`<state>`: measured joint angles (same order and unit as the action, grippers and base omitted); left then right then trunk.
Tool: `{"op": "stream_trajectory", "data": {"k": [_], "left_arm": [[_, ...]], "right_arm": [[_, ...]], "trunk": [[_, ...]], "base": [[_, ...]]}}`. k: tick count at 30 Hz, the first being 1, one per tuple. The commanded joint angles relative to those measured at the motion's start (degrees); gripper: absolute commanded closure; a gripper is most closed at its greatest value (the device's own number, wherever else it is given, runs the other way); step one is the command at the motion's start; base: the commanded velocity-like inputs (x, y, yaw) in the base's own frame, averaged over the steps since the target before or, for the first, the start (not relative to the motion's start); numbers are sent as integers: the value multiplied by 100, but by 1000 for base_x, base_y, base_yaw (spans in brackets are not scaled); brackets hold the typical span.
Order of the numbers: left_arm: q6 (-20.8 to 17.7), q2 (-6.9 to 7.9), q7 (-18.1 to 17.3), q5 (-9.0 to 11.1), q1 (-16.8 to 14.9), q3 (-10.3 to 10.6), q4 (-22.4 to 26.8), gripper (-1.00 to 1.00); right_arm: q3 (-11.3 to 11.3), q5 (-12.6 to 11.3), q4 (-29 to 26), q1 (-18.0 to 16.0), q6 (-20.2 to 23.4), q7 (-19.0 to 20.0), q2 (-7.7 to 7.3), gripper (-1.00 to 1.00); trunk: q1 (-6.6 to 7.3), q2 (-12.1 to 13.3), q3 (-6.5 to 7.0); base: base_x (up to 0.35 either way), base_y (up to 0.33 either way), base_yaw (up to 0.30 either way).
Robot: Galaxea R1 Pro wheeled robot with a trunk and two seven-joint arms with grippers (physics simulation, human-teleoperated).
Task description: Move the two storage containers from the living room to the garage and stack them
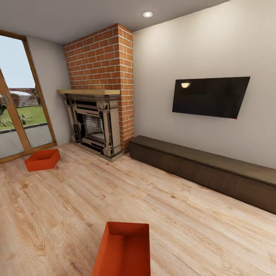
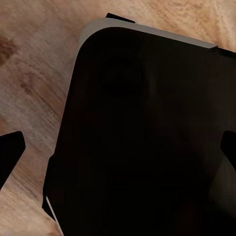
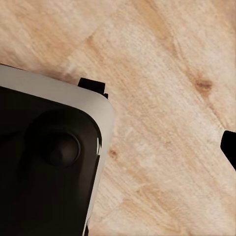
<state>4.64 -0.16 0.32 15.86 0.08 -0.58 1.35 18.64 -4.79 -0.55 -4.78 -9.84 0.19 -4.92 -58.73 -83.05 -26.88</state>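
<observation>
Near bin [image 1: 124,251] at 6 o'clock, far bin [image 1: 43,159] at 10; approach near one square-on, grippers' state can't tell—prob. open.

Two red-orange open-top bins, both upright, empty, on light wood-plank floor, well apart. Near bin [image 1: 124,249] at bottom edge of head view. Far bin [image 1: 42,159] angled, between glass door and brick fireplace.
</observation>
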Motion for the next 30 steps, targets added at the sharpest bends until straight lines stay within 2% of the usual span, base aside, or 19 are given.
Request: {"op": "stream_trajectory", "data": {"k": [1,15,24,30], "left_arm": [[11,-1,3,22,1,-3,5,-100],[11,-1,5,22,1,-3,6,-100],[11,-1,3,22,1,-3,6,-100],[11,-1,9,22,1,-3,6,-100]], "right_arm": [[45,-59,3,0,-11,4,-1,-100],[49,-66,3,-3,-27,3,-1,-100],[51,-66,3,-1,-27,5,-1,-100],[52,-66,3,-1,-27,4,-1,-100]], "trunk": [[0,-3,-5],[0,-3,-5],[0,-3,-5],[0,-3,-5]], "base": [[0,0,0],[184,164,0],[36,32,0],[49,151,0]]}}
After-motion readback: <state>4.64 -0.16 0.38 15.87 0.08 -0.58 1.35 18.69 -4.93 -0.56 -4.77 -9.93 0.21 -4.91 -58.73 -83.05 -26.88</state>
